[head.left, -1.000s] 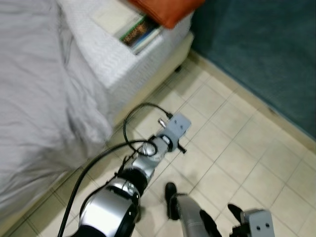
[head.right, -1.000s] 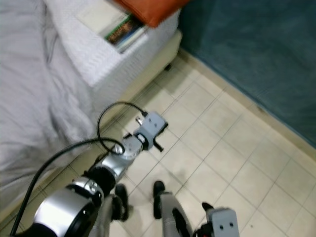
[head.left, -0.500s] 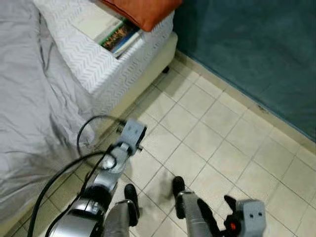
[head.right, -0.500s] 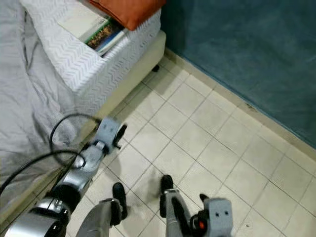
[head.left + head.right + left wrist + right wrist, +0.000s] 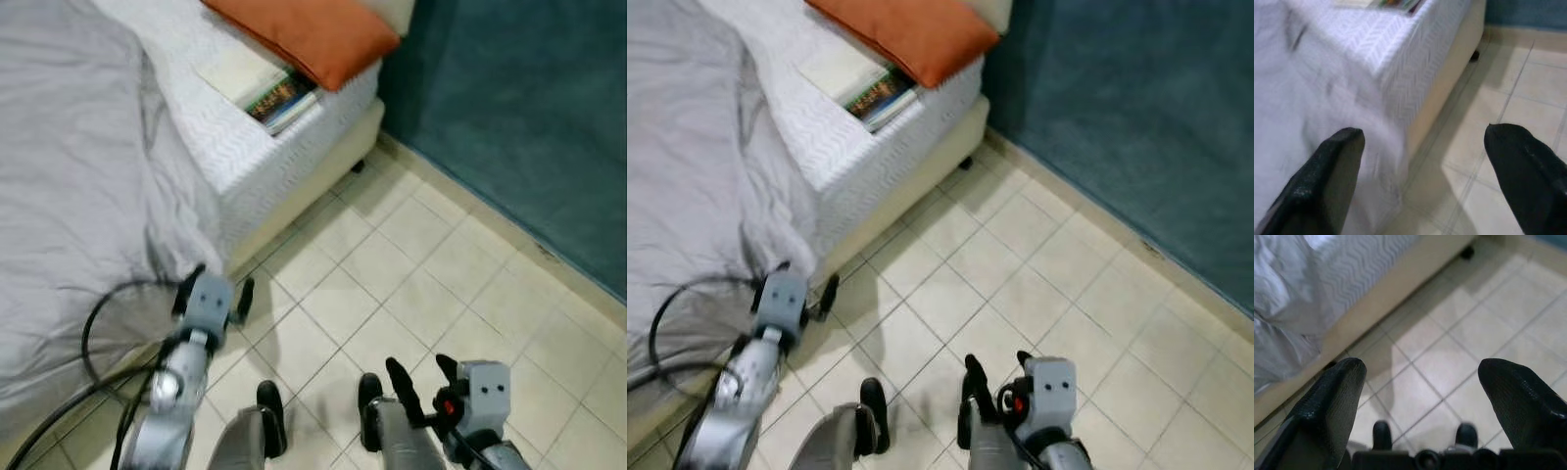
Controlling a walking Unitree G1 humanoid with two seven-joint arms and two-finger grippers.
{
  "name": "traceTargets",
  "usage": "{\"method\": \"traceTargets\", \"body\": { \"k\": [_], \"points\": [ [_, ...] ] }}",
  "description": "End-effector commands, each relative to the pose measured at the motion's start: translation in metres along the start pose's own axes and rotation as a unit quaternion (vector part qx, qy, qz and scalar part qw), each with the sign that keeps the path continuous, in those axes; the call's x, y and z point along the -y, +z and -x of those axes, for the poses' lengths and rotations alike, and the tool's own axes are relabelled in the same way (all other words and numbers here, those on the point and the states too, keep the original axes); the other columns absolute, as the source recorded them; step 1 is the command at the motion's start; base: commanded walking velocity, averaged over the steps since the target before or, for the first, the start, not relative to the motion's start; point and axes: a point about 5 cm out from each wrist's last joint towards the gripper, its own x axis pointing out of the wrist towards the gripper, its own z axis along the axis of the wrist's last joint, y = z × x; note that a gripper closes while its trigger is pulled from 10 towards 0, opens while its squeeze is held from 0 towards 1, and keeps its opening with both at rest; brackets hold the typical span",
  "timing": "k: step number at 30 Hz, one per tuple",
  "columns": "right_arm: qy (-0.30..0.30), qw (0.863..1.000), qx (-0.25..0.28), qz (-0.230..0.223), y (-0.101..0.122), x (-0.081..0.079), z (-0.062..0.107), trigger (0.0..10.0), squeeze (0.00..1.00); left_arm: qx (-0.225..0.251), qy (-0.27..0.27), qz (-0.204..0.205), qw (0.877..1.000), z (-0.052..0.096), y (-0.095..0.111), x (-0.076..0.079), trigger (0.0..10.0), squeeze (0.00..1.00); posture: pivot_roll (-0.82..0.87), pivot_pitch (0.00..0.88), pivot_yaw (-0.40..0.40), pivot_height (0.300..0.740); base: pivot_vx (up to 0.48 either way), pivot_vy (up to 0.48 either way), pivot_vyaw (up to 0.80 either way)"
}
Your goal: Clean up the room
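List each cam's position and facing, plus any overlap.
Head stereo pair: looks down at the bed, orange pillow, books and tiled floor; both arms and feet show.
Left wrist: along the open left gripper toward the bed corner.
Right wrist: along the open right gripper at floor, bed base, robot's feet.
Shared: bed edge and tiles.

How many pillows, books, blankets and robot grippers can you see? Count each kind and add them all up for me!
Orange pillow: 1
Stack of books lying on the bed, partly under the pillow: 1 stack; how many books it holds cannot be told
Grey blanket: 1
Grippers: 2, the left gripper by the bed's edge and the right gripper over the tiled floor
Total: 5
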Motion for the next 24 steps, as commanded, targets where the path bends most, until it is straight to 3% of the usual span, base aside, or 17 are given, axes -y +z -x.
{"method": "traceTargets", "body": {
  "k": [1, 3, 6, 7, 8, 10, 11, 12, 14, 15, 19, 24],
  "points": [
    [-0.016, 1.000, 0.014, 0.021, 0.005, 0.003, 0.014, 10.0, 0.00, -0.007, -0.006, 0.028, 1.000, 0.025, 0.006, 0.002, 10.0, 1.00, -0.10, 0.254, 0.055, 0.740, 0.000, 0.000, 0.69],
    [-0.029, 0.999, 0.023, 0.027, 0.007, 0.007, 0.018, 10.0, 0.00, -0.013, -0.002, 0.041, 0.999, 0.034, 0.004, 0.003, 10.0, 1.00, -0.09, 0.194, 0.054, 0.740, 0.000, 0.000, 0.68],
    [-0.035, 0.998, 0.028, 0.034, 0.007, 0.012, 0.016, 10.0, 0.00, -0.024, -0.006, 0.051, 0.998, 0.034, -0.002, 0.005, 10.0, 1.00, -0.09, 0.129, 0.050, 0.740, 0.000, 0.000, 0.69],
    [-0.038, 0.998, 0.029, 0.038, 0.006, 0.015, 0.011, 10.0, 0.00, -0.028, -0.006, 0.052, 0.998, 0.031, -0.003, 0.006, 10.0, 0.65, -0.09, 0.102, 0.052, 0.740, 0.000, 0.000, 0.69],
    [-0.050, 0.997, 0.031, 0.049, 0.003, 0.026, -0.004, 10.0, 0.00, -0.018, -0.002, 0.058, 0.998, 0.020, 0.002, 0.008, 10.0, 0.00, -0.09, 0.057, 0.045, 0.740, 0.000, 0.000, 0.68],
    [-0.054, 0.997, 0.033, 0.053, 0.002, 0.030, -0.011, 10.0, 0.00, -0.017, -0.001, 0.058, 0.998, 0.014, 0.003, 0.009, 10.0, 0.00, -0.08, 0.023, 0.044, 0.740, 0.000, 0.000, 0.64],
    [-0.058, 0.996, 0.043, 0.061, 0.005, 0.034, -0.028, 10.0, 0.00, -0.020, -0.002, 0.075, 0.997, 0.003, 0.000, 0.010, 10.0, 0.00, -0.09, 0.000, 0.041, 0.740, 0.000, 0.000, 0.00],
    [-0.059, 0.995, 0.048, 0.063, 0.008, 0.034, -0.033, 10.0, 0.00, -0.023, -0.006, 0.083, 0.996, 0.001, -0.001, 0.011, 10.0, 0.00, -0.09, 0.000, 0.042, 0.740, 0.000, 0.000, 0.00],
    [-0.058, 0.995, 0.054, 0.063, 0.010, 0.034, -0.038, 10.0, 0.00, -0.023, -0.003, 0.090, 0.996, 0.001, -0.005, 0.008, 10.0, 0.00, -0.09, 0.000, 0.041, 0.740, 0.000, 0.000, 0.00],
    [-0.057, 0.995, 0.060, 0.061, 0.011, 0.034, -0.042, 10.0, 0.00, -0.020, 0.004, 0.124, 0.992, 0.005, -0.009, 0.004, 10.0, 0.00, -0.09, 0.000, 0.038, 0.740, 0.000, 0.000, 0.00],
    [-0.050, 0.995, 0.064, 0.058, 0.008, 0.034, -0.045, 10.0, 0.00, -0.022, 0.013, 0.122, 0.992, 0.008, -0.015, 0.001, 10.0, 0.00, -0.08, 0.000, 0.028, 0.740, 0.000, 0.000, 0.00],
    [-0.040, 0.995, 0.067, 0.062, 0.007, 0.034, -0.055, 10.0, 0.00, -0.014, 0.007, 0.120, 0.993, -0.005, -0.008, 0.008, 10.0, 0.00, -0.07, 0.000, 0.029, 0.740, 0.000, 0.000, 0.00]
  ]
}}
